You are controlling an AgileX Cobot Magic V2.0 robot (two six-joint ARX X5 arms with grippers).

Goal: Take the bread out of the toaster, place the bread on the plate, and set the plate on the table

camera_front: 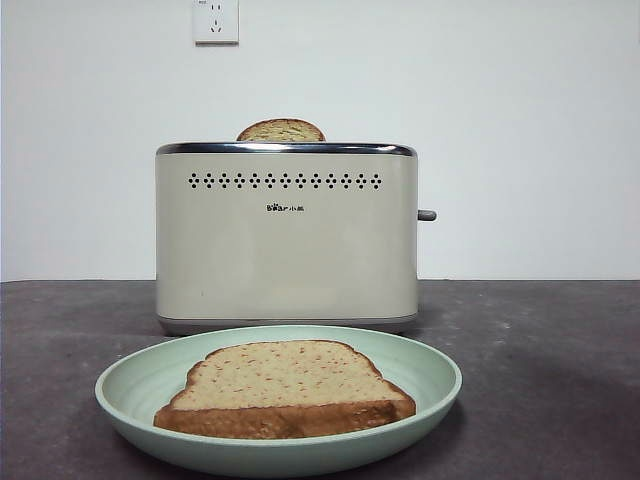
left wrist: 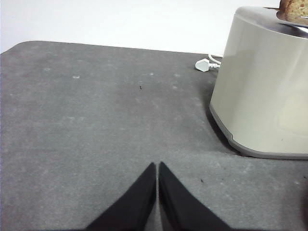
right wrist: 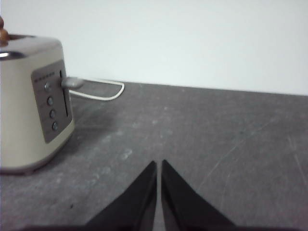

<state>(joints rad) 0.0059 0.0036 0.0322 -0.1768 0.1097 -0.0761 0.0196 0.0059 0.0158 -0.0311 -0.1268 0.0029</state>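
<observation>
The bread (camera_front: 285, 388), a tan speckled slice with a brown crust, lies flat in the mint-green plate (camera_front: 130, 385), which rests on the dark table (camera_front: 550, 350) in front of the cream toaster (camera_front: 286, 240). A second slice (camera_front: 281, 131) pokes its domed crust out of the toaster's slot. My left gripper (left wrist: 157, 166) is shut and empty above bare table, off to one side of the toaster (left wrist: 262, 91). My right gripper (right wrist: 159, 163) is shut and empty too, on the side of the toaster (right wrist: 29, 106) that carries the lever and buttons. Neither arm shows in the front view.
A white power cord (right wrist: 98, 91) loops on the table behind the toaster, and its plug (left wrist: 206, 64) lies near the back edge. A wall socket (camera_front: 216, 20) sits high on the white wall. The grey lever (camera_front: 427, 215) sticks out from the toaster's right side.
</observation>
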